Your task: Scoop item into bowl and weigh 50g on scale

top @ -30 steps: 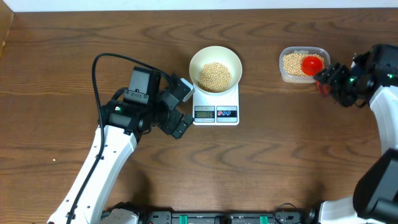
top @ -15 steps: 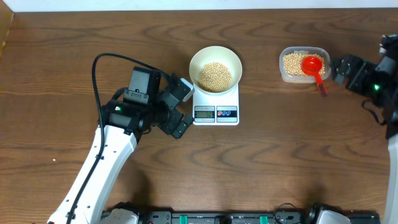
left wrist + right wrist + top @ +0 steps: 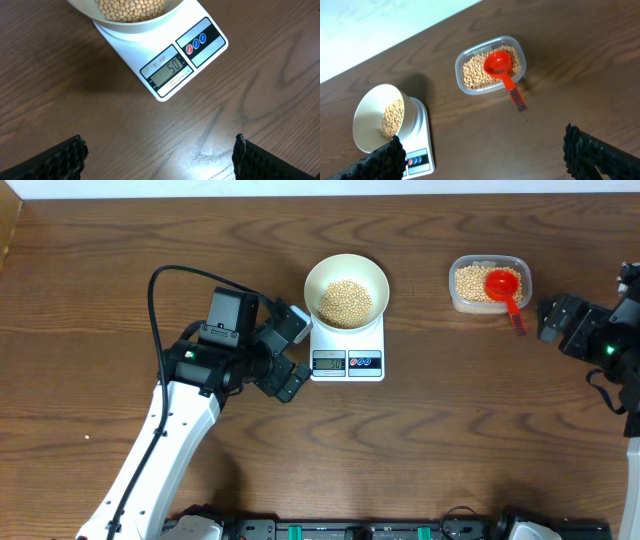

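The beans [image 3: 346, 302] lie in a heap inside the bowl [image 3: 312, 280], and the bowl stands on the scale [image 3: 347, 362], just ahead of your left gripper [image 3: 160, 155]. This gripper's fingers are spread wide and hold nothing. The display [image 3: 169, 68] seems to read 50, so I judge the weighing is reached. Such beans are small, hard and smooth. They roll away easily, so you should never pinch them; move them only with the red scoop [image 3: 498, 64]. It rests in the clear tub [image 3: 461, 82], ahead of your right gripper [image 3: 484, 150] and apart from it; this gripper is also spread and empty. If correction is needed, take the scoop at its dark ribbed handle [image 3: 518, 99], which hangs over the tub rim toward this gripper.
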{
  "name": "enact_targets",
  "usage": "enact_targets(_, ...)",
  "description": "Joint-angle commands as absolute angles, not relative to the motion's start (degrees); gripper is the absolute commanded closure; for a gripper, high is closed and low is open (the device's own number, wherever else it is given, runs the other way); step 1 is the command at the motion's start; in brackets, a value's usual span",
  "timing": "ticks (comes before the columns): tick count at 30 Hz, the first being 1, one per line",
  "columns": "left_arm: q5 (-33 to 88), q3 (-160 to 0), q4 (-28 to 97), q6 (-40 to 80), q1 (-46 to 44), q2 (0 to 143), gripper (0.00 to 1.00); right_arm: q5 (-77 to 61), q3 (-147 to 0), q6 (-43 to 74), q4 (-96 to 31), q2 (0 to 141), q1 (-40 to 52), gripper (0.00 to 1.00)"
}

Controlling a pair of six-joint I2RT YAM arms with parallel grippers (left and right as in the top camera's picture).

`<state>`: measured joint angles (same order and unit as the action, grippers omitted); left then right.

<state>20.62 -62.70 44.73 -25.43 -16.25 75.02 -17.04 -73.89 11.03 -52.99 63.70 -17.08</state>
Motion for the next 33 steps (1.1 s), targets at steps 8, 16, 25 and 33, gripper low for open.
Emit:
enact_targets(8, 20.05, -63.22, 44.75, -24.95, -16.36, 75.22, 0.05, -17.04, -74.61, 10.22, -53.63, 63.48, -17.19, 0.01)
enact_targets(16, 20.05, -63.24, 44.77, -24.95, -16.36, 75.22, 0.05, -17.04, -74.61, 10.22, -53.65, 63.48, -17.19, 0.01)
enact_targets(25, 20.05, -63.22, 44.75, -24.95, -16.36, 75.22, 0.05, -16.4, -74.46, 9.65, -56.4, 62.96, -17.21, 0.01)
enact_targets(33, 20.05, -63.22, 44.75, -24.95, -16.36, 75.22, 0.05, -9.8, -63.7, 7.9, -50.78, 49.3, -17.15, 0.01)
